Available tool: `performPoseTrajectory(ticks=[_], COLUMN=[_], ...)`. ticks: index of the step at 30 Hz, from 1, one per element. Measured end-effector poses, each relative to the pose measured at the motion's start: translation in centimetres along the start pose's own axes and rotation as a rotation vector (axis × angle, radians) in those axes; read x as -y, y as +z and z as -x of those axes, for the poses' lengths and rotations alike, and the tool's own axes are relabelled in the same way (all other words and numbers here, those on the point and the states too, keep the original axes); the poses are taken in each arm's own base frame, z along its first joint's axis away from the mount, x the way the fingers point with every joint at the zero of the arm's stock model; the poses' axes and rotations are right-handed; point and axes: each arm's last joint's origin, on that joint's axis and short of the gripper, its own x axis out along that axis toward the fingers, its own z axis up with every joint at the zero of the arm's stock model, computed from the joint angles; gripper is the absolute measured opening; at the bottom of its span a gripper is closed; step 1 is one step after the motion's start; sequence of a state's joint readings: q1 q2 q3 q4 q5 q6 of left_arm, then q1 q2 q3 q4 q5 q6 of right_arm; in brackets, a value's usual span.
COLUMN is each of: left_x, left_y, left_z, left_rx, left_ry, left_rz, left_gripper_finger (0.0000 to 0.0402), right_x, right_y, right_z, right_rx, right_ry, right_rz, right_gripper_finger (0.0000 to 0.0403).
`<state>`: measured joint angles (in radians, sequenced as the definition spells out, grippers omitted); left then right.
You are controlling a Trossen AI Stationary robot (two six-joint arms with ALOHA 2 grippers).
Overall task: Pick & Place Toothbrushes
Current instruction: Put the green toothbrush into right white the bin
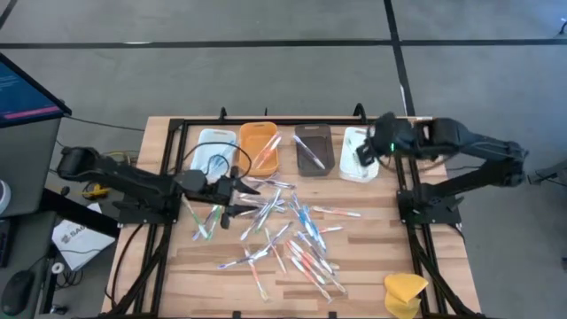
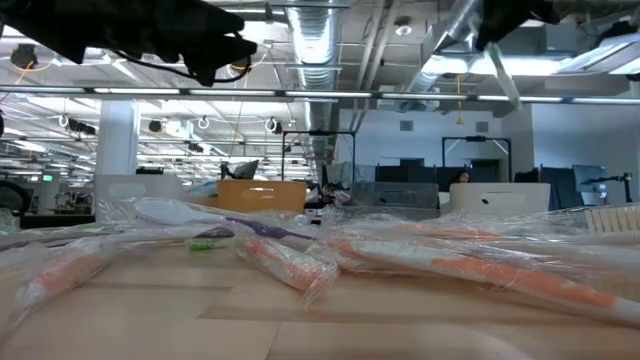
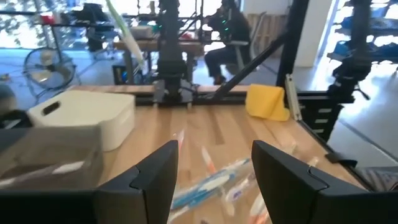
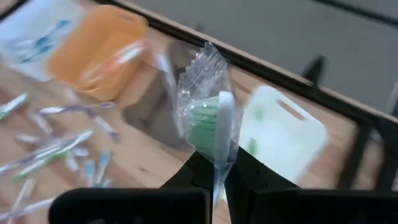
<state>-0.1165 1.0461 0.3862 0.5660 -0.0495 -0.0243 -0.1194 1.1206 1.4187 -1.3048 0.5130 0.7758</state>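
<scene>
Your right gripper is clamped on a wrapped green toothbrush, long axis upright, hanging right over the white tray at the desk's far-right edge. Left gripper, fingers apart, sits over the toothbrush pile mid-desk.

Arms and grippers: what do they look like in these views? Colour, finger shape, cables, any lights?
Both arms are dark, near-black jointed links on black frame mounts. The left gripper has two broad, flat black fingers with angular, stepped tips. The right gripper has matching dark fingers narrowing to a wedge. A thin black cable loops by the left arm's wrist. A small green light glows on the right arm's wrist. No readable markings.
</scene>
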Motion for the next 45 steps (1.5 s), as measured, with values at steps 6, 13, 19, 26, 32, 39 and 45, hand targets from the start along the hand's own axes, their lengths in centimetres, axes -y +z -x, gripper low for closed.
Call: performPoseTrajectory(ticks=[6,13,19,26,32,39,45], left_x=[-0.2,-0.2,-0.2,-0.5,-0.5,-0.5,-0.5], left_y=[0.2,0.1,-0.1,-0.8,-0.7,0.1,1.0], left_z=[1.4,1.8,1.8,1.9,1.9,2.6,3.5], left_rx=[-0.062,-0.086,-0.114,-0.175,-0.169,-0.113,-0.055], left_ry=[0.035,0.041,0.042,0.131,0.134,0.137,0.133], left_rz=[0.013,0.011,0.007,-0.006,-0.005,0.079,0.115], left_gripper_finger=[0.0198,0.0199,0.0194,0.0191,0.0191,0.0191,0.0191], right_x=[3.0,4.5,5.8,7.0,6.9,6.5,5.7], right_y=[2.0,4.7,6.0,5.5,5.2,4.7,3.3], right_z=[-2.4,-7.8,-14.0,-18.5,-20.7,-21.6,-22.1], right_rx=[-0.122,-0.245,-0.420,-0.600,-0.654,-0.675,-0.716], right_ry=[-0.083,-0.112,-0.068,-0.133,-0.155,-0.168,-0.177], right_rz=[-0.079,-0.053,-0.032,-0.017,-0.035,-0.046,-0.029], right_gripper_finger=[0.0008,0.0008,0.0008,0.0008,0.0008,0.0008,0.0008])
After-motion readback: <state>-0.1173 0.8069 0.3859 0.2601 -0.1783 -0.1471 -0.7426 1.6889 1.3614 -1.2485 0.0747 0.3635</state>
